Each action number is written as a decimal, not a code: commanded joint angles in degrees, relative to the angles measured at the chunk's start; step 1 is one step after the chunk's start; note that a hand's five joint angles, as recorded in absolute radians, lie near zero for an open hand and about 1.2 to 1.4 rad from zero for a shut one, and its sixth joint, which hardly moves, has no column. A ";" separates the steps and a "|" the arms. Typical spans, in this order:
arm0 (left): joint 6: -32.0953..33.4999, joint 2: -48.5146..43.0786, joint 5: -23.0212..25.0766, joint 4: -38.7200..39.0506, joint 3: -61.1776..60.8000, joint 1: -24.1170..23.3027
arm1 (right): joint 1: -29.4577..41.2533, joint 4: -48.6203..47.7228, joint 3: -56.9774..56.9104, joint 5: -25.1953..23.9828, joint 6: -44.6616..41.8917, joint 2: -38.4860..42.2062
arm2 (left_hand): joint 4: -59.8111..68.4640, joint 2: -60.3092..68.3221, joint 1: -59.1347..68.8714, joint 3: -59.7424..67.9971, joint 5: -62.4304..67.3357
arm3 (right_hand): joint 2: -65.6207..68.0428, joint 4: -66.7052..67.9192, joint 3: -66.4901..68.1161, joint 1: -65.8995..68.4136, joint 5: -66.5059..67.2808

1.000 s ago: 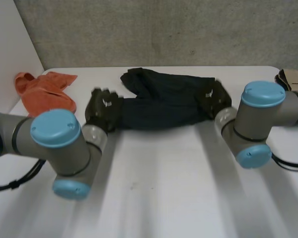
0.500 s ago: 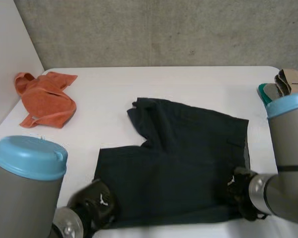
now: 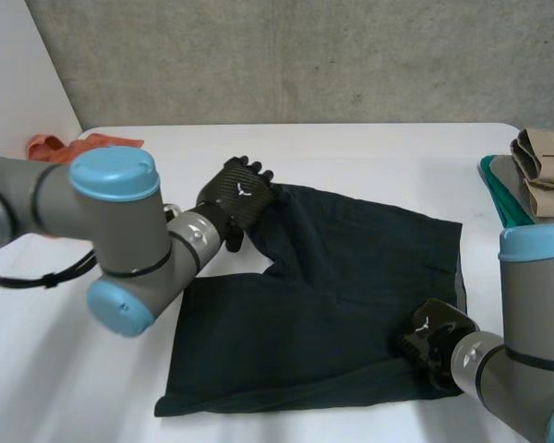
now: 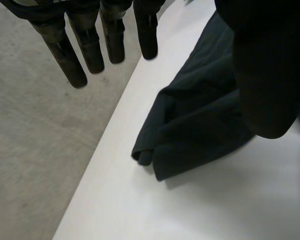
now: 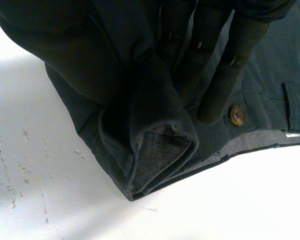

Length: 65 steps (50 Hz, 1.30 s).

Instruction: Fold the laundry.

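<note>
A pair of dark shorts (image 3: 332, 305) lies spread flat on the white table (image 3: 369, 152). My left hand (image 3: 235, 194) hovers open over the far left leg end. In the left wrist view its straight fingers (image 4: 92, 47) hang above the table's far edge, with the shorts' leg end (image 4: 200, 120) under the palm and nothing held. My right hand (image 3: 431, 337) sits at the near right corner of the shorts. In the right wrist view its fingers (image 5: 230, 60) and thumb pinch a folded waistband corner (image 5: 155, 150) beside a button (image 5: 235, 114).
An orange cloth (image 3: 60, 145) lies at the far left, partly hidden behind my left arm. Folded tan clothes (image 3: 543, 166) sit on a green piece (image 3: 499, 198) at the right edge. A grey wall runs behind the table.
Both hands dragged the shorts toward the near side and spread them flat. The left hand then let go of the near left corner, opened and moved to the far leg end. The right hand keeps its grip.
</note>
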 commanded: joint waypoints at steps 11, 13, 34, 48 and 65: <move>-0.68 -24.10 11.10 0.29 24.71 5.13 | -0.06 -5.44 3.11 0.14 0.09 0.28 | 39.93 39.82 39.33 40.05 39.84 | 12.07 11.37 11.61 16.17 11.64; -0.94 -24.37 11.02 0.47 24.98 5.04 | -0.06 -5.62 3.12 0.14 0.09 0.28 | 53.74 53.63 53.14 53.86 53.65 | 12.07 11.37 11.61 16.17 11.64; 0.03 -14.62 -14.47 -0.50 12.07 3.55 | 0.03 -6.23 3.47 0.31 0.27 -0.07 | 63.01 62.90 62.41 63.13 62.92 | 12.07 11.37 11.61 16.17 11.64; 0.12 -13.21 -21.15 -4.10 12.14 1.35 | -0.06 -6.94 2.68 -0.04 5.63 -0.16 | 63.01 62.90 62.41 63.13 62.92 | 12.07 11.37 11.61 16.17 11.64; -1.20 -11.20 -22.65 -8.59 14.79 0.74 | 0.21 -7.11 2.94 0.05 5.81 -0.25 | 9.54 9.43 8.94 9.66 9.45 | 12.07 11.37 11.61 16.17 11.64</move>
